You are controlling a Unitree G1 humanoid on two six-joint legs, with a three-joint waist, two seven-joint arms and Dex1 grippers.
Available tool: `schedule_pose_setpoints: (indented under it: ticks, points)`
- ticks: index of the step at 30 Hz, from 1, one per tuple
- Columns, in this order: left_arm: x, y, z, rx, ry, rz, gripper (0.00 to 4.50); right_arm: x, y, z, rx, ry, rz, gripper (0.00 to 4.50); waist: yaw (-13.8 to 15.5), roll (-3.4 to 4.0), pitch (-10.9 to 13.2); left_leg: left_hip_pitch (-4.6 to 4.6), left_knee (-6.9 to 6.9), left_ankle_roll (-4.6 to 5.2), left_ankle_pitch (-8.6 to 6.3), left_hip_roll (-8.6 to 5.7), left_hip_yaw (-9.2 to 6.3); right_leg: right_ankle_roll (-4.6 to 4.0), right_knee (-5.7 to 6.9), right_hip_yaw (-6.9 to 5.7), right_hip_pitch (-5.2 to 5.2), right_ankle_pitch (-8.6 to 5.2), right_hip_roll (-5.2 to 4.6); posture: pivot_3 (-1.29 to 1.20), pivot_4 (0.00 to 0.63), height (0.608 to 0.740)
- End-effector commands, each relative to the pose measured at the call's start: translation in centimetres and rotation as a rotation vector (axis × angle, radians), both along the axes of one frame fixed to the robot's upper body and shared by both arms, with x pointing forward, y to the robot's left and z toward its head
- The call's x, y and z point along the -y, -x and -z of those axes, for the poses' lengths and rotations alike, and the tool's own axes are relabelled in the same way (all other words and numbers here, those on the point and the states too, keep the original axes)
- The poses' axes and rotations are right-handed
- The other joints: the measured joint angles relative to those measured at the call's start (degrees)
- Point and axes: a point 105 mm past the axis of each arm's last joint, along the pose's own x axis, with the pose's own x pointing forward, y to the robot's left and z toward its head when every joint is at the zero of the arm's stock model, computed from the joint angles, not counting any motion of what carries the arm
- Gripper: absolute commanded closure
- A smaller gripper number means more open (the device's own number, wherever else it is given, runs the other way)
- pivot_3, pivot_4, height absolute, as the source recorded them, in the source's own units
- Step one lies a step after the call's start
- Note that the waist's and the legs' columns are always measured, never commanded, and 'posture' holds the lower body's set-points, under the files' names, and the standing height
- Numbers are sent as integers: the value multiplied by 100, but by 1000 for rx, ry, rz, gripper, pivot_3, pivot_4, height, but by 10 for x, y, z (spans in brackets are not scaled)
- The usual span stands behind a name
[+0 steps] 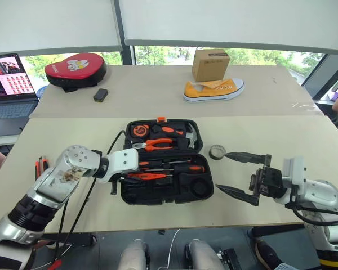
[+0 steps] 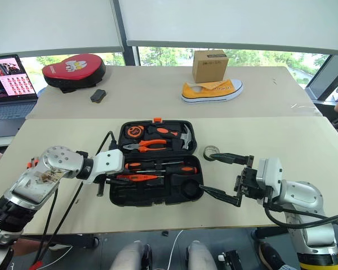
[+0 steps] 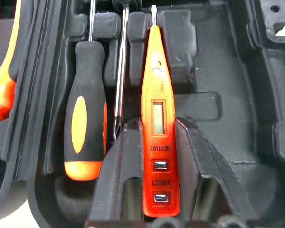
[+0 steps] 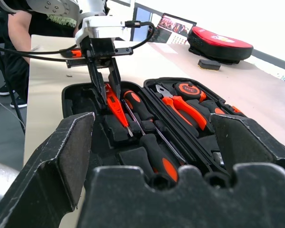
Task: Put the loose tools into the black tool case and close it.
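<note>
The black tool case (image 1: 163, 198) lies open at the middle of the near table. Two black-and-orange screwdrivers (image 1: 180, 166) rest in its base. Beside them the slim orange tester screwdriver (image 3: 160, 123) lies in its slot. My left gripper (image 1: 136, 172) reaches into the case from the left, closed on the tester's butt end, with a finger on each side. The grey tape roll (image 1: 217, 151) sits on the table just right of the case. My right gripper (image 1: 221, 171) hovers wide open beside it, empty. Some orange-and-black tools (image 1: 40, 166) lie at the table's left edge.
The case lid holds a tape measure, pliers (image 1: 158, 144) and a hammer. On the far table are a red-and-black padded bag (image 1: 76, 68), a small black item (image 1: 100, 94), a cardboard box (image 1: 210, 63) and a yellow shoe (image 1: 214, 90). A laptop (image 1: 8, 84) stands far left.
</note>
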Motion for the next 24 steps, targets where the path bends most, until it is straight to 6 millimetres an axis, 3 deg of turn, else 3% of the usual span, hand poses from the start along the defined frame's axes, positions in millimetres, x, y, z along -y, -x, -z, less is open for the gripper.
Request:
schedule_pose_setpoints:
  ticks: [1, 3, 5, 8, 11, 15, 18, 24]
  points:
    - [5, 1, -3, -14, 84, -14, 1736, 0, -1, -7, 33, -9, -9, 0, -4, 1, 0, 0, 0, 0, 0, 0, 0, 0, 0, 0, 0, 0, 0, 0, 150, 740]
    - [15, 0, -21, 4, 207, 0, 1106, 0, -1, -6, 29, -10, -10, 0, 15, 1, 0, -1, 0, 0, 0, -1, -2, 0, -1, 0, 0, 0, -2, 0, 150, 740]
    - [22, 7, -38, -25, 315, 28, 1106, 1, 0, -4, 23, -9, -12, 0, 31, -3, 3, -15, 11, 0, 0, 0, -3, 1, 2, -4, -8, 0, -2, 0, 150, 740]
    - [21, 8, -43, -20, 352, 16, 1106, 1, 0, -3, 17, -11, -13, 0, 37, -3, 3, -21, 22, 1, -1, 3, -6, 2, 5, -9, -9, 1, -2, 0, 150, 740]
    - [11, -1, -32, 37, 310, -35, 1753, -1, 0, -1, 12, -15, -13, 0, 41, -2, 2, -14, 23, 2, -1, 1, -7, 2, 6, -8, -3, 1, -3, 0, 150, 740]
    - [12, -14, -25, 29, 383, -139, 3252, -2, 1, 1, 8, -21, -12, 0, 51, -3, 3, -15, 23, 2, -1, 0, -6, 2, 7, -9, -3, 1, -3, 0, 150, 740]
    - [14, -18, -14, 54, 343, -156, 4424, -3, 1, 1, 9, -25, -11, 0, 52, -3, 3, -21, 31, 3, -1, 0, -7, 4, 7, -11, -3, 2, -4, 0, 150, 740]
    - [24, -10, 1, 33, 302, -87, 4470, -4, 1, 2, 9, -33, -10, 0, 50, -3, 2, -20, 32, 4, -2, 0, -5, 5, 7, -9, -3, 2, -4, 0, 150, 740]
